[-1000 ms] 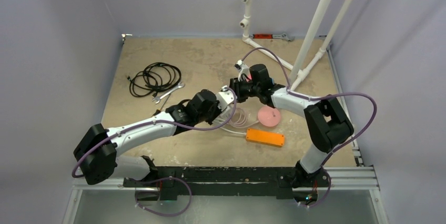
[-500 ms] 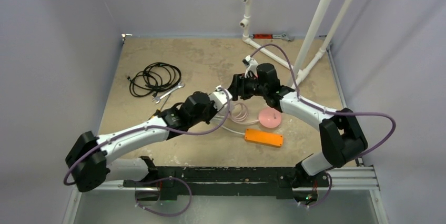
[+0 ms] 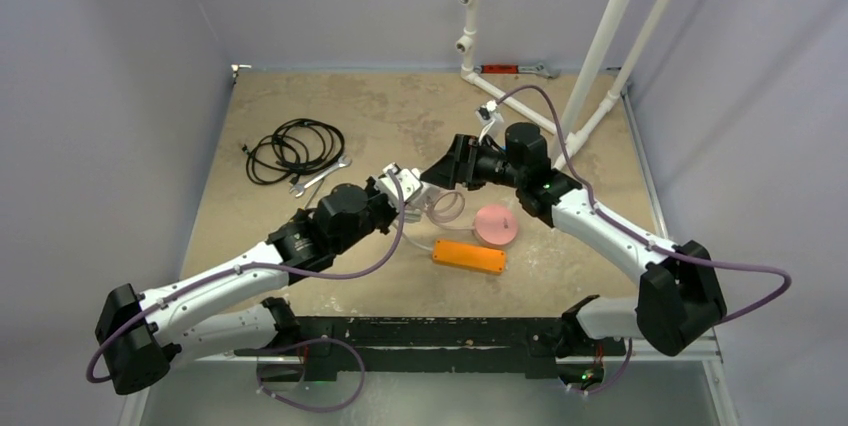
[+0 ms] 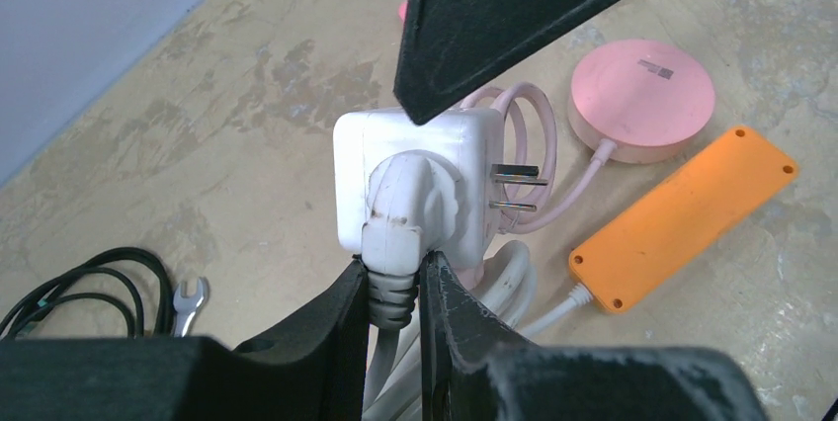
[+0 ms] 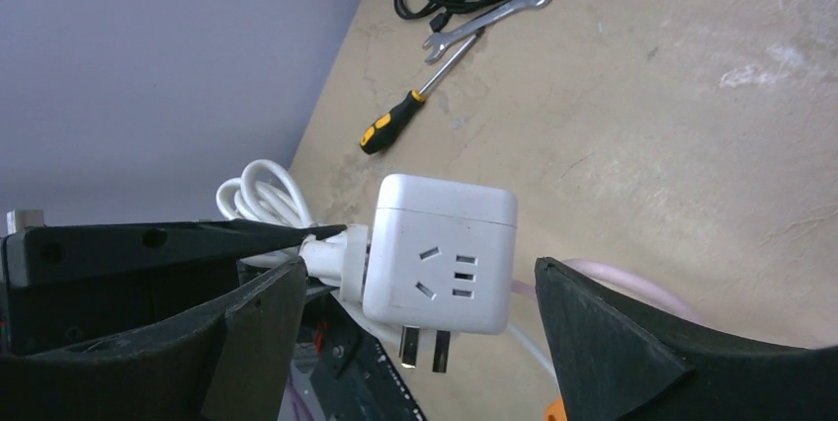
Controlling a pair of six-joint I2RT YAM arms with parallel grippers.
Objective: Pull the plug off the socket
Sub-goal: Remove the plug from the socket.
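The orange socket (image 3: 468,256) lies flat on the table, its white cable coiled beside it; it also shows in the left wrist view (image 4: 692,213). My left gripper (image 4: 393,288) is shut on the ribbed neck of a white plug (image 4: 407,206), held above the table. That plug sits in the side of a white cube adapter (image 5: 445,253) whose bare prongs point away. My right gripper (image 5: 420,268) is open, its fingers on either side of the cube and clear of it. From above, both grippers meet near the cube (image 3: 408,179).
A pink round disc (image 3: 496,225) with a looped pink cable lies next to the socket. A black cable coil (image 3: 295,149), a wrench (image 3: 320,176) and a black-and-yellow screwdriver (image 5: 405,107) lie at the left. White pipes (image 3: 600,56) stand at the back right.
My right gripper has opened and let go of the cube, moving up. The left arm has moved up with plug and cube. The orange socket slid left.
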